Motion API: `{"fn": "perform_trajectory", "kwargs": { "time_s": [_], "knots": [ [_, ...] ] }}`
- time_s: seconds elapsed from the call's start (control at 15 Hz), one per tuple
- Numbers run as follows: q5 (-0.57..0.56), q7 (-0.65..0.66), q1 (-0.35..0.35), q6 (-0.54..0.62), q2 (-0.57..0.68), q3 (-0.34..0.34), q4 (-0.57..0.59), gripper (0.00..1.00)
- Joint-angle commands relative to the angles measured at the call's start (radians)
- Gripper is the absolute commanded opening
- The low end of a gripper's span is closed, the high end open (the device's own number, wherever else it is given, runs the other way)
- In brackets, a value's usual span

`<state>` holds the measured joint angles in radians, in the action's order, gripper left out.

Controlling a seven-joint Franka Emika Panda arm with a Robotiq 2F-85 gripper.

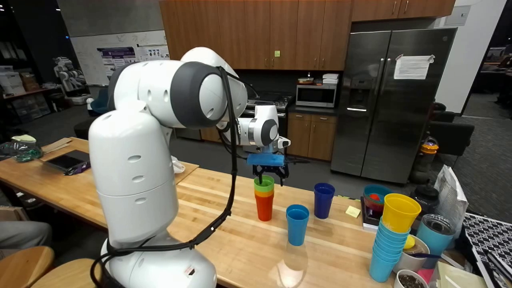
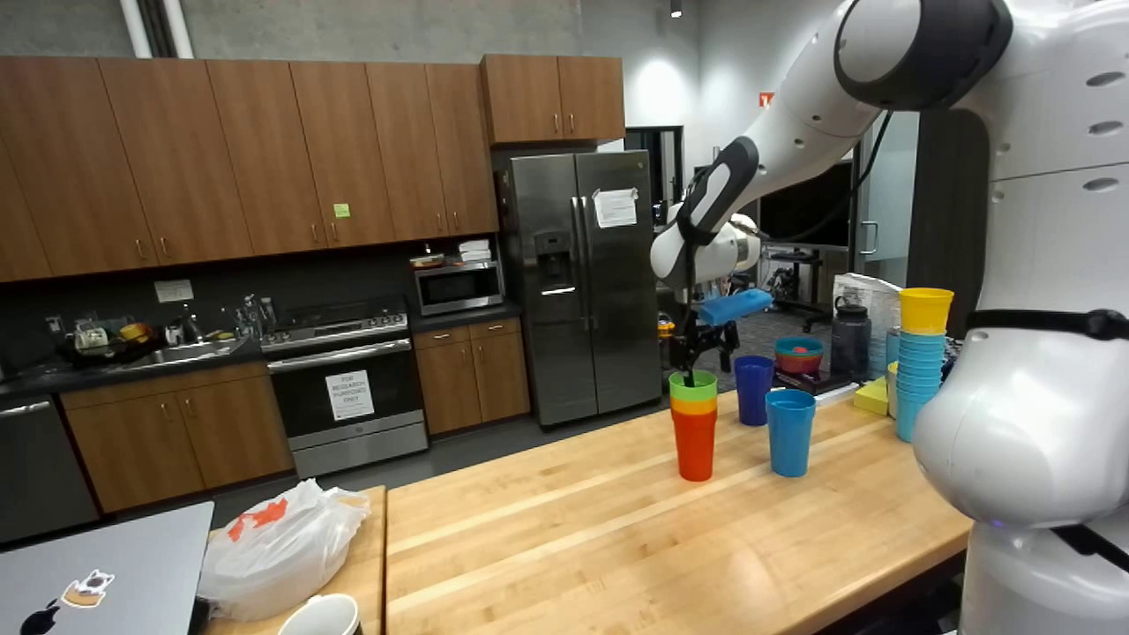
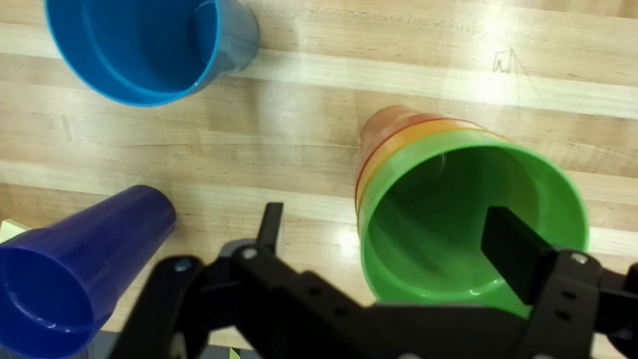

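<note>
Green cup (image 3: 438, 219): gripper (image 3: 385, 223) spread wide, 1 finger over its mouth, other outside. IMO center rim btwn 'em b4 squeezing.

Green cup (image 3: 443, 224), orange cup (image 1: 264, 194), red cup (image 1: 264, 208), blue cup (image 1: 297, 226), indigo cup (image 1: 323, 202), black gripper (image 1: 271, 183), striped tabletop (image 2: 564, 547)

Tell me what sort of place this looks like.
Probably a kitchen area in a research lab: there's a fridge, a stove, and on the stove's door a sign that reads "For research purposes only".
</note>
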<state>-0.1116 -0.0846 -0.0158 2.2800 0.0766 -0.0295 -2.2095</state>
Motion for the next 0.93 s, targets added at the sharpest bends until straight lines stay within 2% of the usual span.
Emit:
{"fn": "perform_trajectory", "kwargs": {
  "time_s": [0.0,0.2,0.67,0.73,0.87],
  "knots": [
    [0.004,0.010,-0.001,0.009,-0.005,0.004,-0.008,0.78],
    [-0.002,0.009,0.000,0.010,-0.006,0.006,-0.008,0.62],
    [-0.008,0.012,-0.001,0.010,-0.014,0.006,-0.007,0.06],
    [-0.009,0.011,0.000,0.010,-0.021,0.007,-0.009,0.00],
    [-0.012,0.012,0.002,0.008,-0.044,0.011,-0.014,0.00]
  ]
}}
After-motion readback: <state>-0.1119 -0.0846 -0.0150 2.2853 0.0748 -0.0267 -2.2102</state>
